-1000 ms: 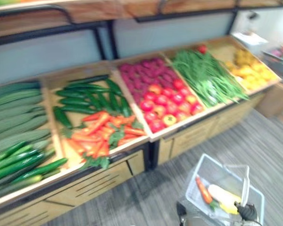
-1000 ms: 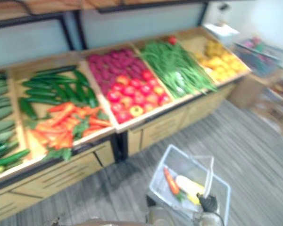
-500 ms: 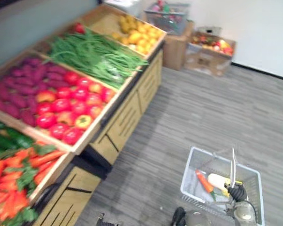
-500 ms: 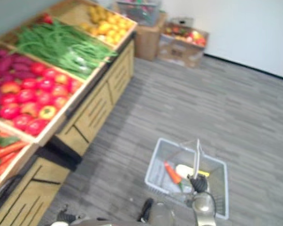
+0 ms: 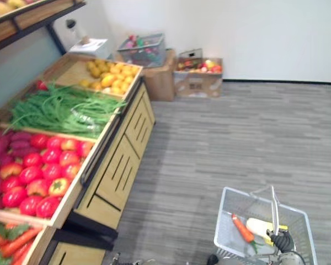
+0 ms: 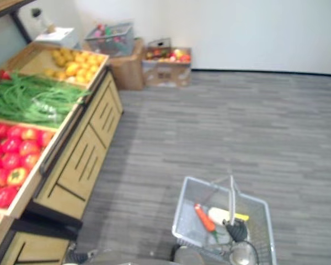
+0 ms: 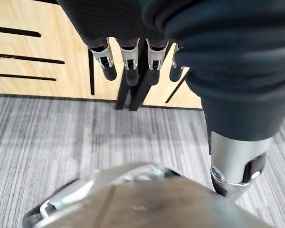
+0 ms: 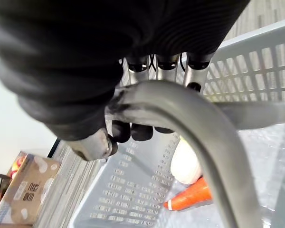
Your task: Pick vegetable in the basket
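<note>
Right hand [image 8: 141, 132] has its fingers curled tight round the basket handle [image 8: 190, 114], carrying the light grey mesh basket [image 5: 225, 221] over the grey floor [image 5: 237, 138], apart from the wooden stand [image 5: 121, 165]. In the basket, a carrot [image 5: 243, 228] lies along the left side. A pale vegetable [image 5: 260, 226] lies just beside it, near the middle under the handle. Left hand [image 7: 131, 71] hangs with fingers straight and relaxed, holding nothing, in front of the stand's drawer fronts.
</note>
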Robot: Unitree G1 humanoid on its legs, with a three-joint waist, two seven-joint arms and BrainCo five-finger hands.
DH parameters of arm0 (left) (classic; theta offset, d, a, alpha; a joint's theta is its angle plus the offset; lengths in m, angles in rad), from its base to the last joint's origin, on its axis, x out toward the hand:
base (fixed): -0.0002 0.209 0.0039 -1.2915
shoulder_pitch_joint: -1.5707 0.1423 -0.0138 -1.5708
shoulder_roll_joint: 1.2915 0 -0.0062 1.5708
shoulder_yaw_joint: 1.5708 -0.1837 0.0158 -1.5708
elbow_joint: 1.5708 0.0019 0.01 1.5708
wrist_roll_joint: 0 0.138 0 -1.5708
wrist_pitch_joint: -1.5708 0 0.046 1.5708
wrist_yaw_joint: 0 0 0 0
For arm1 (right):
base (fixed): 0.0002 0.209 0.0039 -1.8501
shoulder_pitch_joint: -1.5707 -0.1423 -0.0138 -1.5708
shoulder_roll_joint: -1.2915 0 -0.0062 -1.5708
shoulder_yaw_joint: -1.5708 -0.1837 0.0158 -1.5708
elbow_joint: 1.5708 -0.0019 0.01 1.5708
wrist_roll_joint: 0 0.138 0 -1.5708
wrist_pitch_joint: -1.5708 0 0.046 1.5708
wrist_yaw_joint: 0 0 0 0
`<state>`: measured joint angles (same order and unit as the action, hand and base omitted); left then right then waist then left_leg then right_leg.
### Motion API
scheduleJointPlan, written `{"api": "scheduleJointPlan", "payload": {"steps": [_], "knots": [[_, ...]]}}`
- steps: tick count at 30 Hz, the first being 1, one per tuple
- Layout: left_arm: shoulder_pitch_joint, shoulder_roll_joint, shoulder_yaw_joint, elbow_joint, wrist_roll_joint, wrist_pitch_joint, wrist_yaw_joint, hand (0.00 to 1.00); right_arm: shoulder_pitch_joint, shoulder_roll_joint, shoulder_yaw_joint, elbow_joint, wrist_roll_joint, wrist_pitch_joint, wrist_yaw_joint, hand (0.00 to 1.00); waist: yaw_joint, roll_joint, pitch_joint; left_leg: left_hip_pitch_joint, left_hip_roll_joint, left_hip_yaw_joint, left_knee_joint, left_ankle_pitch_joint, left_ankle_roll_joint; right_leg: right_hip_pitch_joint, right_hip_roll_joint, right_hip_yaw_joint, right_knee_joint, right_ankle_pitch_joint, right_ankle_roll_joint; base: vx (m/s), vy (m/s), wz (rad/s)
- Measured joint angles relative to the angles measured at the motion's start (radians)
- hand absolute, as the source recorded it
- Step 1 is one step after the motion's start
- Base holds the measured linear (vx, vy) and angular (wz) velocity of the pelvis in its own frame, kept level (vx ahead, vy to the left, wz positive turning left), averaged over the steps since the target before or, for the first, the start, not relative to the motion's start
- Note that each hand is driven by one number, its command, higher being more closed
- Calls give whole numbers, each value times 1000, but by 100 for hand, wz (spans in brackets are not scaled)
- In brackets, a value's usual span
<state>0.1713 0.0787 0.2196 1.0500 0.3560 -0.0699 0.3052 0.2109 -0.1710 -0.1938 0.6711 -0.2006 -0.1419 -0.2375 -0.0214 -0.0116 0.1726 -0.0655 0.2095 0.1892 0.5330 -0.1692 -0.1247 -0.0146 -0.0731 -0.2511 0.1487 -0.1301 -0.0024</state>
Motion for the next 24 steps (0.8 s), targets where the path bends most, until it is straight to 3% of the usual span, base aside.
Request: {"api": "scheduleJointPlan", "payload": {"steps": [1, 2, 3, 4, 7, 12, 17, 19, 24], "knots": [[17, -8, 5, -9, 0, -7, 0, 0, 0, -4, 5, 0, 0, -1, 2, 100, 2, 10, 0, 8, -32, -68, -99, 3, 3, -3, 13, 18, -14, 14, 13, 13, 188, -86], [26, -13, 5, -14, 0, -8, 0, 0, 1, -7, 6, -1, 0, -2, 4, 100, 3, 17, 0, 18, -39, -87, -161, 14, 12, -5, 20, 23, -20, 30, 20, 18, 204, -77], [35, -18, 7, -13, 1, -7, 0, 0, 2, -8, 5, -1, 0, -2, 6, 100, 3, 37, -9, 46, -40, -95, -250, -8, 8, -10, 34, 43, -35, 45, 36, 66, 267, -37], [30, -17, 2, -15, 5, -8, -2, 0, 7, -10, -2, -11, 0, -4, 7, 100, -6, 39, -16, 61, -49, -95, -336, -21, 21, -21, 33, 46, -70, 73, 52, 67, 231, -20], [23, 2, -26, -13, 20, -6, -7, 0, -4, -11, -14, -19, -1, -6, 8, 100, 5, 20, -14, 40, -102, -62, -384, 7, 47, -51, -3, 80, -143, 158, 73, 71, 215, -16], [15, 5, -68, -13, 42, -5, -6, 0, -22, -6, -36, 19, -35, -4, 3, 100, 2, 31, -10, 72, -156, -27, -430, 13, 64, -54, -41, 125, -157, 178, 96, 60, 149, -23], [2, 33, -98, -14, 42, -6, -6, 0, -42, 8, -35, 35, -36, -4, 3, 100, 1, 6, 4, 102, -158, 43, -430, 7, 73, -149, -41, 195, 13, 175, 93, -31, 65, -42], [0, 44, -96, -16, 41, -7, -6, 0, -39, 22, -34, 42, -35, -4, 3, 100, 1, -18, 15, 112, -154, 44, -420, -5, 92, -158, -38, 203, 66, 172, 93, -100, 28, -12], [12, 52, -63, -15, 39, -8, -10, 0, -12, 57, -33, 54, -35, -4, 3, 100, 8, -60, -12, 89, -168, 41, -402, -17, 94, -144, -63, 203, 19, 153, 93, -93, 0, 1]]}}
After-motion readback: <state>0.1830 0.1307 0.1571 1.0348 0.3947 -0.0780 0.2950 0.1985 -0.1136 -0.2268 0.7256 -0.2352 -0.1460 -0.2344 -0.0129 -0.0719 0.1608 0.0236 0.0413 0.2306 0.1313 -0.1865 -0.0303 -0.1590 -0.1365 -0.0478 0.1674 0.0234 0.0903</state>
